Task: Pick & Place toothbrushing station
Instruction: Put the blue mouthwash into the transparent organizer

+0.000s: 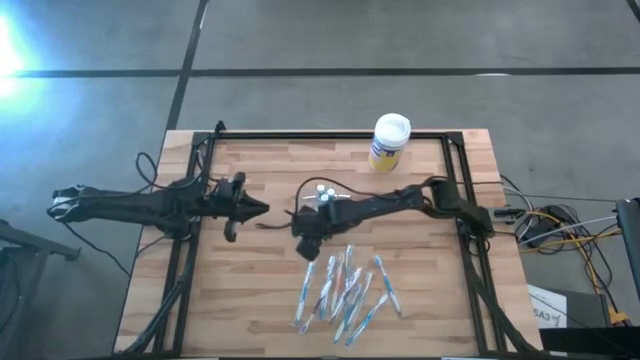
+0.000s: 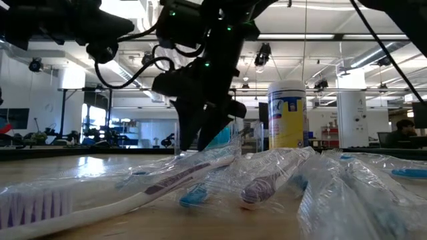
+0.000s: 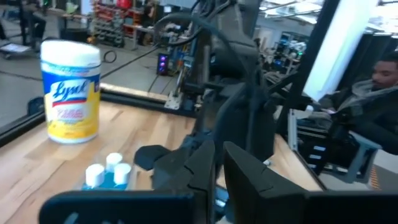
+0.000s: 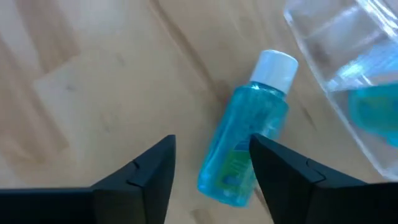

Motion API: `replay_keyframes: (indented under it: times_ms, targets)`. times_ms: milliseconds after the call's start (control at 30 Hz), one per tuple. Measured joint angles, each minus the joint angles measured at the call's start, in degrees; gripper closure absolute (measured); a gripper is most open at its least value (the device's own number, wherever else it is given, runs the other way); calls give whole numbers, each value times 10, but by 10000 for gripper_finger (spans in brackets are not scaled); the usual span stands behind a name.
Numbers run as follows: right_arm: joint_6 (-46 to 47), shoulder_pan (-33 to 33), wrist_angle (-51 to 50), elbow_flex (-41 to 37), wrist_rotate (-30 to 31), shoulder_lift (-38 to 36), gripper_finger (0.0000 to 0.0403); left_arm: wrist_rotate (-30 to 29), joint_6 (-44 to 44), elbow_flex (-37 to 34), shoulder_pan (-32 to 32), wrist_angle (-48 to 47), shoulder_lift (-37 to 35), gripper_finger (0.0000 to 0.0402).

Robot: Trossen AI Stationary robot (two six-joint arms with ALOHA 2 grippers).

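Observation:
The see-through holder point(image 1: 322, 197) lies on the table's middle with small blue white-capped bottles in it; it also shows in the right wrist view point(image 4: 348, 68) and the left wrist view point(image 3: 107, 173). One small blue bottle point(image 4: 245, 149) lies on its side on the wood next to the holder. My right gripper point(image 1: 305, 237) is open, pointing down just above that bottle point(image 4: 211, 155). My left gripper point(image 1: 262, 208) is shut, to the left of the holder and clear of the table. My right gripper points down over the loose blue bottle. One fingertip point(image 4: 264, 149) shows in front of the bottle's side point(image 4: 249, 134). I cannot tell whether it touches the bottle, which lies flat on the table.
Several wrapped toothbrushes point(image 1: 345, 285) lie in a heap near the table's front, close to the low camera point(image 2: 220, 173). A yellow-and-blue canister with a white lid point(image 1: 389, 141) stands at the far edge. A person point(image 3: 373, 93) sits beyond the table.

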Motion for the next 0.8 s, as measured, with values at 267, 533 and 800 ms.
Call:
replay_keyframes:
  times_ms: [267,533,800]
  targets:
    - [5,-6,-35,40,-13,37,195,19,14,2,0,-5,-6,364]
    - [-7,7,-25,28,-61,38,202,40,14,1,0,-22,-7,364]
    - [-33,10,-24,25,-52,38,230,40,14,0,0,-21,-7,364]
